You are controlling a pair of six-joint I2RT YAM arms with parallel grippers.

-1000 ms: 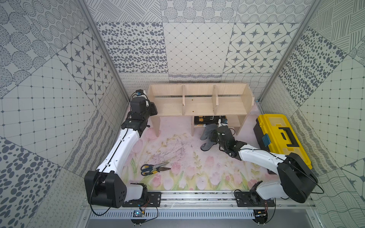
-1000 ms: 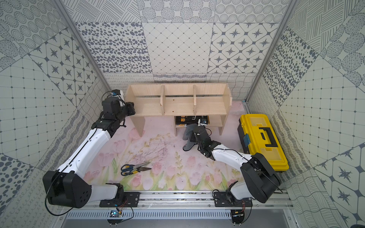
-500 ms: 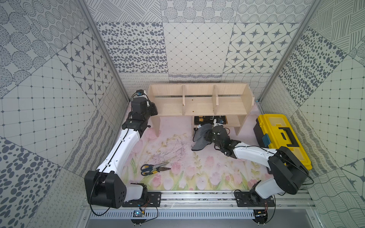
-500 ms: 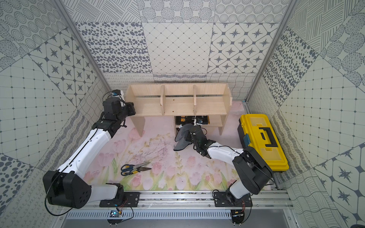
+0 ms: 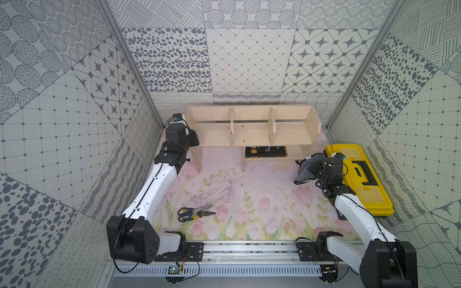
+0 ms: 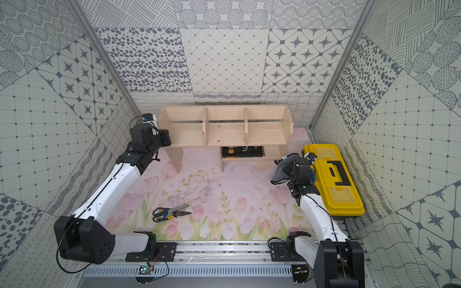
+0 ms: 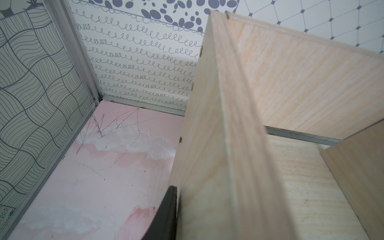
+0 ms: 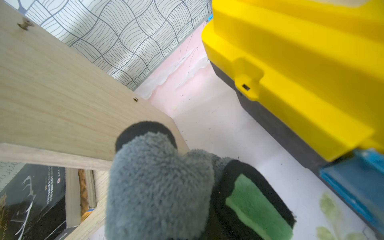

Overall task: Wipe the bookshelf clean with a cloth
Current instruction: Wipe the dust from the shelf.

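By the bookshelf [image 8: 52, 83], the cloth [image 8: 158, 187] shows green (wrist view only, apparently).

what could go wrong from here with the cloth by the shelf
The cloth is bunched in the right gripper, so it may wipe with little surface or slip out.
That arm sits in the tight gap between the shelf and the toolbox and could bump either.
The left gripper seems to clamp the shelf's end; a hard push might shift it.

Toolbox [image 5: 359, 179] right of bookshelf [image 5: 249, 132] (book [image 5: 265, 151] on lower shelf), scissors [image 5: 192, 213] before.
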